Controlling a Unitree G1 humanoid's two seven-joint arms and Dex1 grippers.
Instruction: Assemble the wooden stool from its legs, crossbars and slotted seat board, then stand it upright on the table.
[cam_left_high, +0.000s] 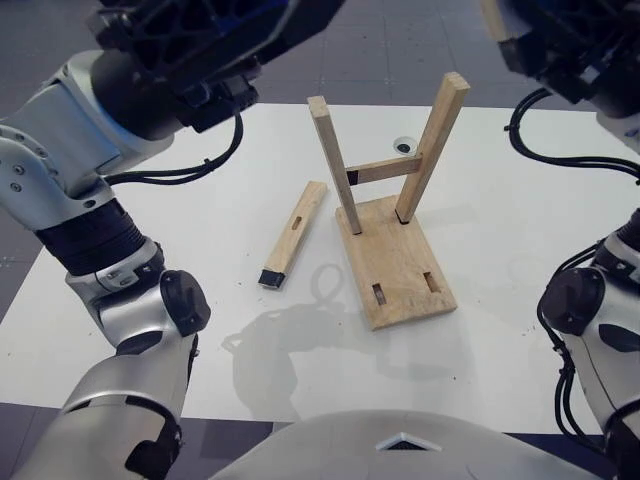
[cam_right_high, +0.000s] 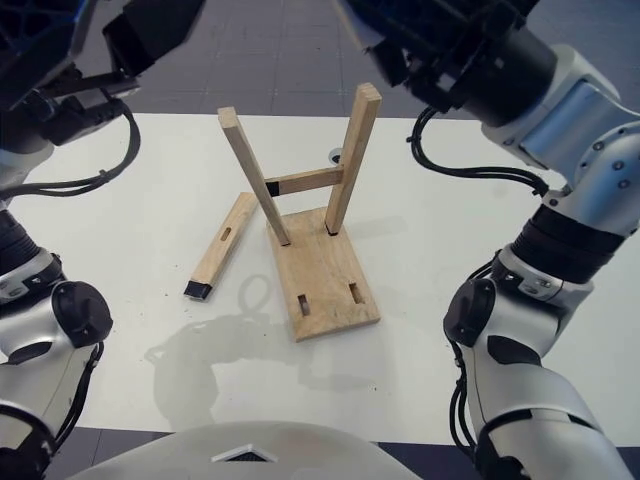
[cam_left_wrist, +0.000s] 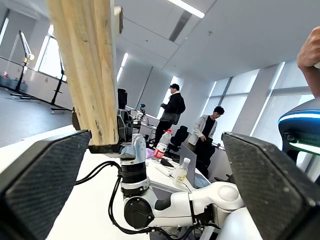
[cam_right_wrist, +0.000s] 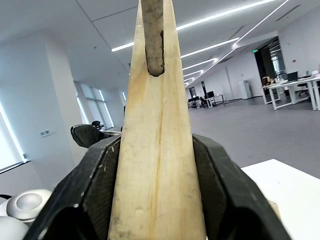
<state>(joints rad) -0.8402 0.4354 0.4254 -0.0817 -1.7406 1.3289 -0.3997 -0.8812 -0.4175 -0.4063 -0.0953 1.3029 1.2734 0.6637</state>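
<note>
The slotted seat board lies flat on the white table. Two legs stand in its far slots, leaning apart and joined by a crossbar. The two near slots are empty. A loose slotted leg lies on the table left of the board. Both arms are raised high above the table's far side. My right gripper is shut on another slotted wooden leg. My left gripper is open, its fingers wide apart, with that held leg just beyond them.
A small round hole sits in the table behind the standing legs. Bare tabletop stretches left of the loose leg, right of the board and along the near edge.
</note>
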